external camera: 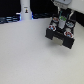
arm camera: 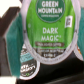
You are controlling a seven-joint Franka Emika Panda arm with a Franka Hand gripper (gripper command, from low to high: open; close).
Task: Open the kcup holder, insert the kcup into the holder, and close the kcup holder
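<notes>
Green-topped kcup apparently between gripper fingers, above kcup holder

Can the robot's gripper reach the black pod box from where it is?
Probably yes. The gripper, holding the kcup, hangs right over the kcup holder. Its drawer looks open with pods showing, and nothing seems to sit between them.

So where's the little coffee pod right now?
The kcup sits between the gripper fingers, above the open kcup holder at the exterior view's upper right.
</notes>
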